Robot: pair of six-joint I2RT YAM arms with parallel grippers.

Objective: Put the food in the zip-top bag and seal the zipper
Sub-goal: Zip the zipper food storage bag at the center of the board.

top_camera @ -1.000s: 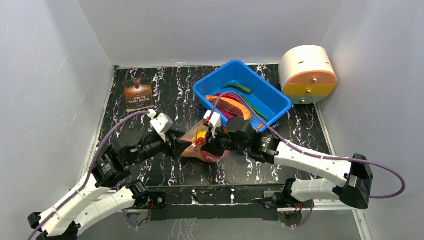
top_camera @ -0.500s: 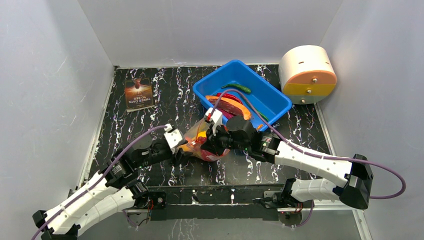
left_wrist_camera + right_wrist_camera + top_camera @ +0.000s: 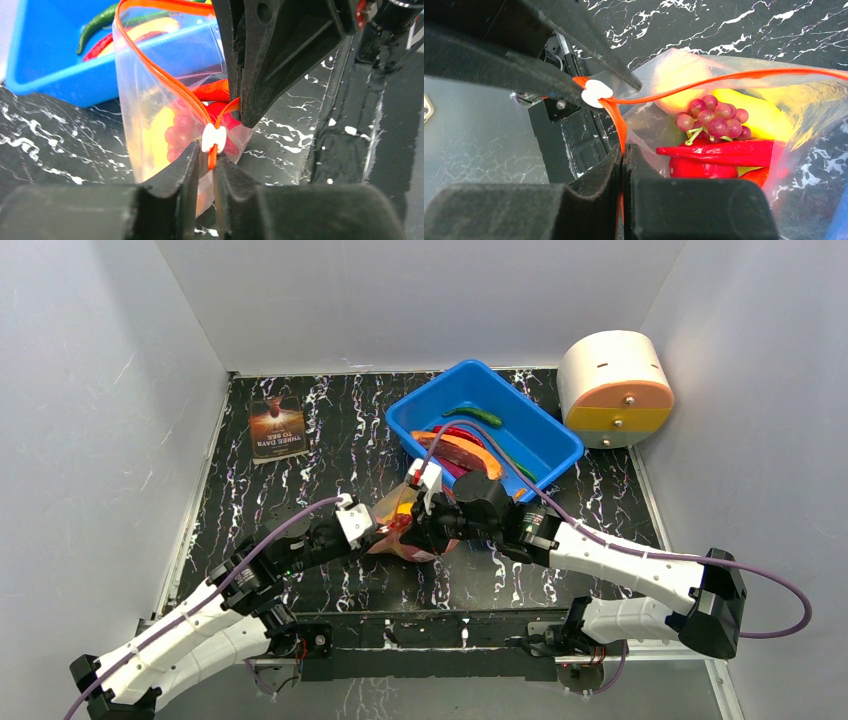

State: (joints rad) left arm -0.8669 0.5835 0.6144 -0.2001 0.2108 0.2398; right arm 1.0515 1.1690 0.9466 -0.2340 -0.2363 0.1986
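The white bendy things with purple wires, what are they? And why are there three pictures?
They are two robot arms bolted to a black table. One picture looks down from above; the other two come from little cameras on each arm's wrist. Each arm ends in a two-fingered hand. The left hand and the right hand both pinch the orange zipper of a clear bag. Inside are toy grapes, a red chili and something yellow. Farther back are a blue tub with more toy food, a brown card and a white drum.
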